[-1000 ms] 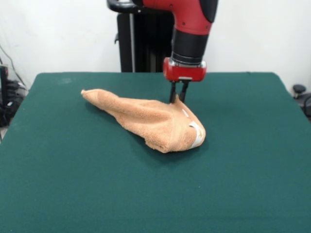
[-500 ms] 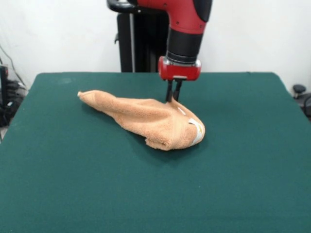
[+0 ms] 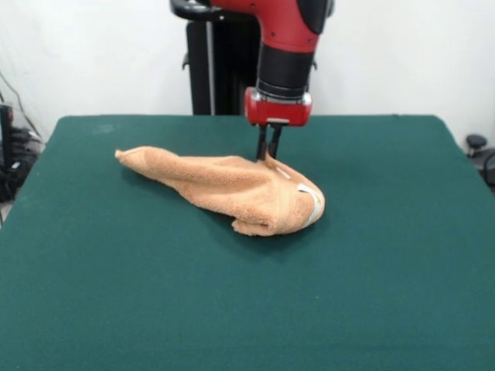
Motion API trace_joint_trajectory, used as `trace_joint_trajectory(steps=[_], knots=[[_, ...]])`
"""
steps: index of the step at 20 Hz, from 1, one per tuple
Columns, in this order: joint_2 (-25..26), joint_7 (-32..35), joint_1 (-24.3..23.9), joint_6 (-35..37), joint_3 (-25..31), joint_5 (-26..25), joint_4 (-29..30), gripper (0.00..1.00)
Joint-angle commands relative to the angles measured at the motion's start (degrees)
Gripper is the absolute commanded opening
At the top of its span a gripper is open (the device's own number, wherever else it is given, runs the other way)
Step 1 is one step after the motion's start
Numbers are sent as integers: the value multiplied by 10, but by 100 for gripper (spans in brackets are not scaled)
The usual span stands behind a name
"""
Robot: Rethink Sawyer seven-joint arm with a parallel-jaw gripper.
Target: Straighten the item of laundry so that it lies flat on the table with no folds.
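Note:
The orange-tan towel (image 3: 232,189) lies bunched in a long crumpled ridge on the dark green table (image 3: 116,309), running from a thin tail at the left to a thick fold at the right. A white label (image 3: 313,205) shows at that right end. My gripper (image 3: 267,157) comes down from above and is shut on a raised peak of the towel near its far right side, holding the cloth up in a small point.
The black pedestal (image 3: 224,69) stands behind the table's far edge. Cables and dark gear (image 3: 11,154) sit off the table's left side, and a dark object (image 3: 479,151) sits off the right edge.
My gripper has moved left and slightly away across the table, dragging the towel with it. The towel's left tail has slid further left and the fabric has stretched a little.

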Motion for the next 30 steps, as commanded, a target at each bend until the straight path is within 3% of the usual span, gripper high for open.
trace_joint_trajectory(steps=[1, 18, 22, 30], knots=[[-41, 117, 11, 3, 38, 0, 42, 0], [-192, 107, 44, 136, 30, 30, 100, 0], [-191, 110, 38, 136, 38, 28, 99, 0], [-282, 84, 22, 233, 49, 25, 121, 0]])
